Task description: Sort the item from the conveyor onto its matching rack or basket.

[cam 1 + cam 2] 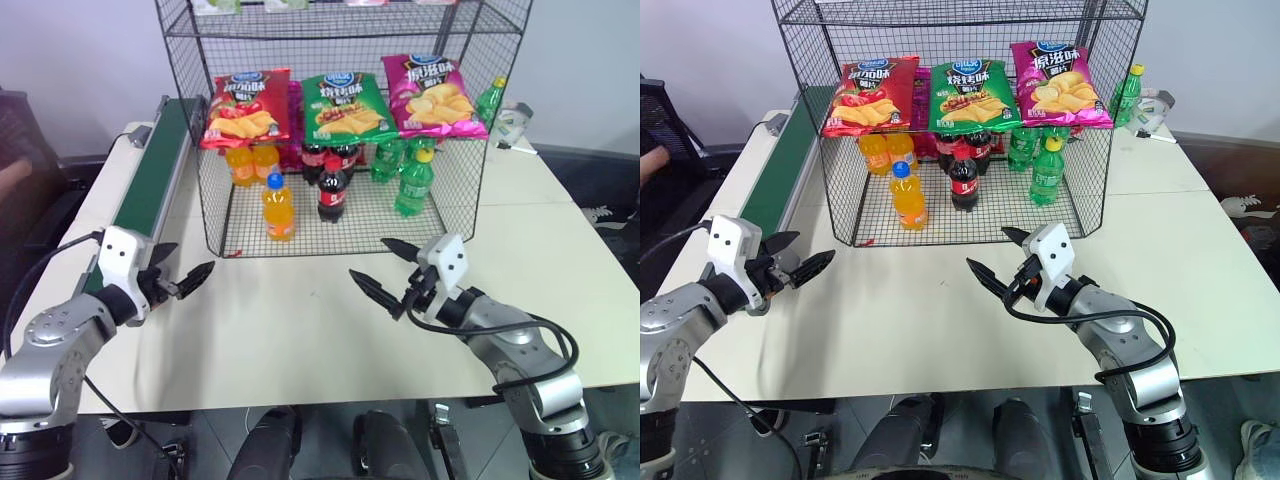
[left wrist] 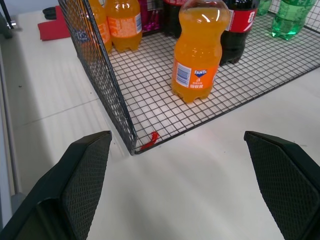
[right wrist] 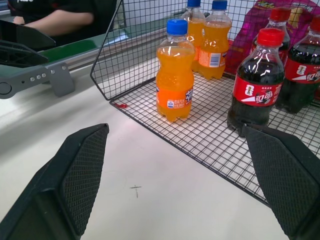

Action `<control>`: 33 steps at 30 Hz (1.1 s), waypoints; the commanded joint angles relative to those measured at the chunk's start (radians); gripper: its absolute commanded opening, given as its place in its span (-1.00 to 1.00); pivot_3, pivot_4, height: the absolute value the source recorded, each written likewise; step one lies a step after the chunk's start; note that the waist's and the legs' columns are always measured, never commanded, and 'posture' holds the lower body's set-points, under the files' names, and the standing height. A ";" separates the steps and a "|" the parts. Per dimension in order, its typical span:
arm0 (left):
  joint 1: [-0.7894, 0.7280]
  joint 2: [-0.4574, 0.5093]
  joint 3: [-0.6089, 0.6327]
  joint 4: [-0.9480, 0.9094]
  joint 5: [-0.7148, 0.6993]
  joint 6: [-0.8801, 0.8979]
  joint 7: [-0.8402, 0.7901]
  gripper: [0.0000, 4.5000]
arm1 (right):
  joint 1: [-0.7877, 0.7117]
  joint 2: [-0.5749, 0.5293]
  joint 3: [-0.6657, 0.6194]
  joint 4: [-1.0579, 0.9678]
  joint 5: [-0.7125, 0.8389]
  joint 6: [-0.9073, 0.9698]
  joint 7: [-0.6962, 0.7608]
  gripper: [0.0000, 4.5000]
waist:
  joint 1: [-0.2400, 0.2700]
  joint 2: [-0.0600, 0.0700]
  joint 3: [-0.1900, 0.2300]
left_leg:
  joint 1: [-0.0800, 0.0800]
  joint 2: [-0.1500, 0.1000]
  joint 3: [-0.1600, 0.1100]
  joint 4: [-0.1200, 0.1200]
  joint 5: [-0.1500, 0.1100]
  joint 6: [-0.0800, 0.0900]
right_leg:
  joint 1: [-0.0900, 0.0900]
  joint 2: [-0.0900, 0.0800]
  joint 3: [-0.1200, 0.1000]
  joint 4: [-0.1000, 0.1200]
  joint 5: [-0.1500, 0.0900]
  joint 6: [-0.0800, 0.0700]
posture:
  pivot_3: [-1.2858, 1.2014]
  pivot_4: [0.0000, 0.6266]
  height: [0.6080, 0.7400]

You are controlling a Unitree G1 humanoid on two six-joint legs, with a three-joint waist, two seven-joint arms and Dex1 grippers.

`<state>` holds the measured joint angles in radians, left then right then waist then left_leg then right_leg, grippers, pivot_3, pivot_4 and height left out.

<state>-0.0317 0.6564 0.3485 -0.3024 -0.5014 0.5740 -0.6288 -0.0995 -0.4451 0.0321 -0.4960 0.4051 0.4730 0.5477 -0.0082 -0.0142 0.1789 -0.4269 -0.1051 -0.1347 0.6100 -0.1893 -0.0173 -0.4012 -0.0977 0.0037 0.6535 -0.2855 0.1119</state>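
Two robot arms are seen reaching over a pale bench (image 1: 300, 330), with nothing held by either. The left gripper (image 1: 178, 272) is spread wide with its fingers well apart, and the right gripper (image 1: 385, 268) is likewise spread wide and empty.

The orange soda bottle (image 1: 278, 208), blue-capped, is seen standing upright on the bottom wire floor of the black wire rack (image 1: 340, 130), near the front edge. It lies ahead of both grippers, beyond the left gripper and towards its inner side, and ahead of the right gripper towards its inner side, well apart from each. A dark cola bottle (image 1: 332, 190) with a red cap is placed just beside it, further from the left gripper. Two more orange bottles (image 1: 250, 162) are set deeper in the rack, and green bottles (image 1: 414, 182) stand ahead of the right gripper. Three crisp bags (image 1: 345, 103) are hung across the tier above.

Open bench surface is left between the grippers and the rack's front edge, which stands open. The green conveyor (image 1: 155, 170) runs past the outer side of the left gripper, beside the rack's side wall. A person's arm (image 3: 60, 21) is seen resting beyond the conveyor.
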 commanded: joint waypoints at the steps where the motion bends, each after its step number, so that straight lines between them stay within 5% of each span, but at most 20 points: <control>1: 0.004 0.013 0.032 -0.031 -0.002 -0.026 -0.001 0.97 | -0.001 0.002 -0.014 -0.018 0.000 -0.026 0.002 1.00 | 0.000 0.000 0.000 | 0.000 0.000 0.000 0.000 0.000 0.000 | 0.000 0.000 0.000 0.000 0.000 0.000 | 0.03 -0.52 1.00; 33: 0.001 -0.032 0.007 0.002 0.030 -0.086 0.039 0.97 | -0.019 0.011 -0.009 0.014 -0.028 -0.056 0.004 1.00 | 0.000 0.000 0.000 | 0.000 0.000 0.000 0.000 0.000 0.000 | 0.000 0.000 0.000 0.000 0.000 0.000 | 0.03 -0.52 1.00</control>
<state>-0.0343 0.6227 0.3404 -0.2899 -0.4688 0.5110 -0.5889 -0.1033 -0.4406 0.0324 -0.4669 0.3741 0.4390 0.5497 -0.0083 -0.0142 0.1789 -0.4269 -0.1051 -0.1347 0.6097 -0.1894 -0.0173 -0.4011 -0.0977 0.0037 0.6530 -0.2855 0.1118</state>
